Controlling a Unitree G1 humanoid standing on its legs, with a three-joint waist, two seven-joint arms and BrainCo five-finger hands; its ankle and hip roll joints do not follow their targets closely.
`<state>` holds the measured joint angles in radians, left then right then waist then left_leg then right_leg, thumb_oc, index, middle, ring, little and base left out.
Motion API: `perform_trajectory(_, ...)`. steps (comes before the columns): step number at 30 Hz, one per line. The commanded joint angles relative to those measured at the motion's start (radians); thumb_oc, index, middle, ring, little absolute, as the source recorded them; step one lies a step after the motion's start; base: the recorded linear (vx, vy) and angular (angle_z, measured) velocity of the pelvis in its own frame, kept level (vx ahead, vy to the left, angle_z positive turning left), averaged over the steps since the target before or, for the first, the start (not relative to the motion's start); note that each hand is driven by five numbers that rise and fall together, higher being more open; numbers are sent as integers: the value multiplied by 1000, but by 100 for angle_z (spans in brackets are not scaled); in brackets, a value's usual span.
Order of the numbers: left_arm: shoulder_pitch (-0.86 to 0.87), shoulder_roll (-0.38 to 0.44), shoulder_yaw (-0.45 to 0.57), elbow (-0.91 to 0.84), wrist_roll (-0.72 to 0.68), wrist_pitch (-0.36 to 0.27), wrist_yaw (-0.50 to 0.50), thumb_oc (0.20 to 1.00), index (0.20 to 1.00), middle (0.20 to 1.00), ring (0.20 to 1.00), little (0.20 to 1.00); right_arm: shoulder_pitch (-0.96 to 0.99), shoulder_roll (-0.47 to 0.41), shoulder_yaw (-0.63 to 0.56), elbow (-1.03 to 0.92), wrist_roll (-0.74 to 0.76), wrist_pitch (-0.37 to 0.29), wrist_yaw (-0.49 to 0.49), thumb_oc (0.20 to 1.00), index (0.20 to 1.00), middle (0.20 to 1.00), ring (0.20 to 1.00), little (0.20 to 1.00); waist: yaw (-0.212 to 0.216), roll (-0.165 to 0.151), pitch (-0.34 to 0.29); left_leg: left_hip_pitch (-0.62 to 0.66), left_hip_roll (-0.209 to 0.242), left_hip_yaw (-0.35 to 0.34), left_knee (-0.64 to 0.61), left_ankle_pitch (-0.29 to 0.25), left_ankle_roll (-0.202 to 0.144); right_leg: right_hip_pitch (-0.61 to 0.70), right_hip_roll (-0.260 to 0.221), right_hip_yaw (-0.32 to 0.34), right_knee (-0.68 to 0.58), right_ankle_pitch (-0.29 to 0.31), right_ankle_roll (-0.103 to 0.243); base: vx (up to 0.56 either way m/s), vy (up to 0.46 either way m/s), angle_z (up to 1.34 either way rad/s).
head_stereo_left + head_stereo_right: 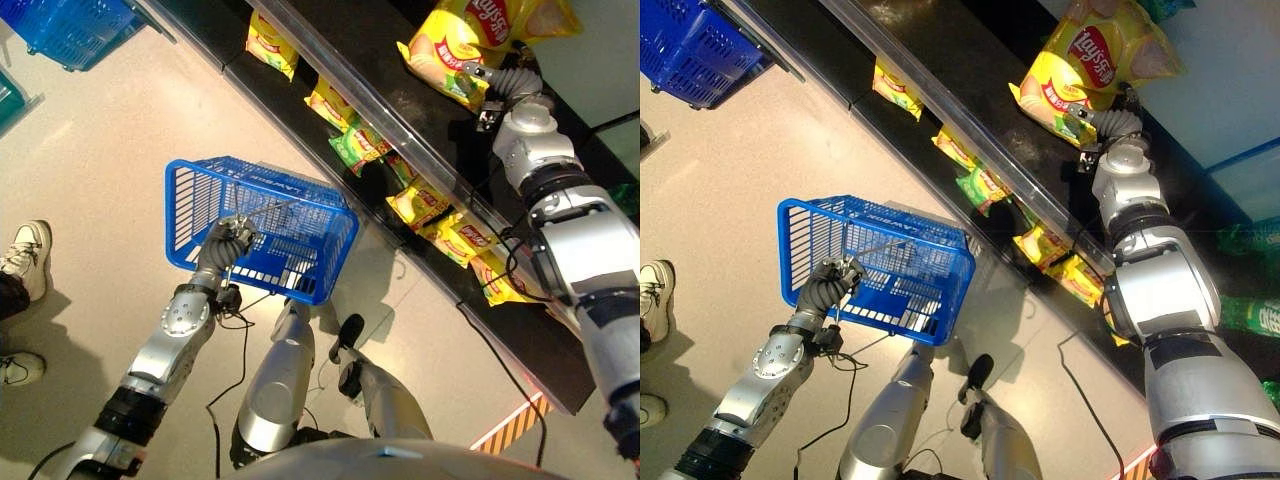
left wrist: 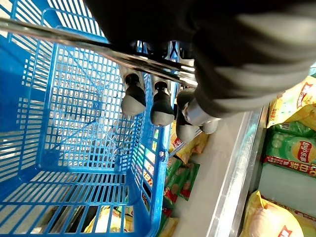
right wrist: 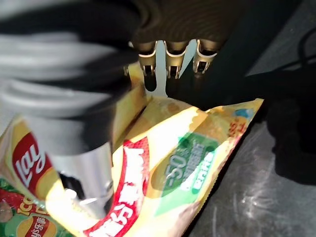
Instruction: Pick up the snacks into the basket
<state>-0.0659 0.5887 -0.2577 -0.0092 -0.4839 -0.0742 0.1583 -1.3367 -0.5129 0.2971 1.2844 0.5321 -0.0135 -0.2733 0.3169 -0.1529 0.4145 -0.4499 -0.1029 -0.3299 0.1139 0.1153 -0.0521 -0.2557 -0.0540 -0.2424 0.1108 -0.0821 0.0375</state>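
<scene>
Nearest first: L hand [image 1: 232, 238] is clenched round the thin metal wire handle [image 2: 94, 47] of the blue plastic lattice basket [image 1: 300, 262], fingers [image 2: 133, 96] curled over the wire w/ dark tips pointing down into it. Basket hangs tilted off that hand above the pale floor [image 1: 110, 130], open mouth up toward me; through the mesh in the L wrist view I see no snack inside it, tho the packs behind the mesh make that hard to call.

A person's white shoe [image 1: 28, 258] sits at the floor's left edge, well apart from the basket.

Past the basket runs the long black display shelf [image 1: 520, 345] w/ a clear plastic front rail [image 1: 400, 125]. Row of yellow crisp packets [image 1: 455, 235] lies along it, one green packet [image 1: 355, 145] among them, all on the near side of the rail.

Further up, R hand [image 1: 1100, 122] is open at the big yellow crisp bag [image 1: 1090, 60]: glossy foil, red round logo patch, green panel low on its face, crinkled sealed edge. In the R wrist view, open fingers [image 3: 170, 61] hover over the bag, so it's not yet pinched or held, and is well apart from the basket.

Far corner: a second blue plastic basket [image 1: 75, 30] sits on the floor.
</scene>
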Motion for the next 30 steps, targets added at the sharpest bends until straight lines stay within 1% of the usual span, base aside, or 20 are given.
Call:
perform_trajectory(1, -48, 16, 51, -221, 28, -91, 9, 200, 200, 200, 200, 200, -93, 9, 83, 22, 8, -8, -16, 1000, 1000, 1000, 1000, 1000, -3, -30, -15, 23, -62, 28, 120, -169, 34, 87, -42, 22, 10, 2, 83, 0, 0, 0)
perform_trajectory(3, -53, 17, 48, -219, 30, -93, 13, 200, 200, 200, 200, 200, -95, 15, 84, 30, 6, -6, -17, 1000, 1000, 1000, 1000, 1000, -4, -29, -16, 26, -61, 30, 123, -178, 34, 91, -41, 23, 10, -3, 82, 0, 0, 0)
perform_trajectory(5, -61, 15, 41, -220, 31, -92, 13, 200, 200, 200, 200, 200, -99, 19, 81, 47, 4, -2, -15, 1000, 1000, 1000, 1000, 1000, -9, -26, -20, 25, -61, 28, 115, -164, 35, 89, -42, 21, 5, 5, 82, 0, 0, 0)
perform_trajectory(6, -61, 15, 42, -220, 32, -93, 12, 200, 200, 200, 200, 200, -95, 25, 82, 40, 5, -3, -15, 1000, 1000, 1000, 1000, 1000, -10, -26, -18, 31, -59, 31, 117, -173, 34, 95, -41, 23, 5, 0, 80, 0, 0, 0)
perform_trajectory(7, -62, 15, 41, -221, 32, -93, 12, 200, 200, 200, 200, 200, -95, 24, 81, 40, 5, -3, -16, 1000, 1000, 1000, 1000, 1000, -11, -26, -19, 28, -60, 30, 114, -164, 34, 92, -42, 22, 3, 5, 81, 0, 0, 0)
perform_trajectory(13, -64, 25, 54, -210, 35, -97, 5, 200, 200, 200, 200, 200, -35, 45, 80, -57, 10, -28, -3, 1000, 1000, 1000, 1000, 1000, -24, -36, -36, 51, -48, 44, 97, -159, 38, 103, -40, 36, -6, 16, 86, -11, -1, -5)
perform_trajectory(19, -56, 34, 56, -196, 24, -94, -12, 200, 200, 200, 200, 200, 10, 31, 71, -91, 9, -30, 14, 1000, 1000, 1000, 1000, 1000, -35, -35, -68, 95, -38, 61, 79, -157, 41, 121, -39, 51, -7, 20, 85, -20, 5, -9)
perform_trajectory(22, -47, 37, 53, -180, 17, -90, -38, 200, 200, 200, 200, 200, 48, 18, 61, -109, 15, -33, 42, 1000, 1000, 1000, 1000, 1000, -41, -35, -91, 124, -36, 66, 67, -156, 43, 141, -40, 53, -14, 21, 84, -15, -10, -18)
perform_trajectory(26, -35, 42, 62, -171, 13, -89, -48, 200, 200, 200, 200, 200, 68, 15, 45, -107, 19, -31, 52, 1000, 1000, 1000, 1000, 1000, -44, -31, -109, 147, -33, 74, 55, -155, 47, 151, -42, 61, -15, 27, 88, -11, 7, -9)
perform_trajectory(27, -29, 41, 66, -167, 9, -87, -52, 200, 200, 200, 200, 200, 78, 18, 37, -104, 18, -30, 56, 1000, 1000, 1000, 1000, 1000, -47, -24, -120, 162, -28, 81, 48, -153, 49, 155, -44, 69, -12, 29, 89, -6, 14, -14)
perform_trajectory(30, -26, 38, 71, -162, 5, -89, -56, 200, 200, 200, 200, 200, 85, 17, 31, -102, 12, -28, 62, 1000, 1000, 1000, 1000, 1000, -52, -18, -130, 173, -29, 88, 46, -154, 50, 159, -47, 76, -8, 27, 90, -9, 12, -18)
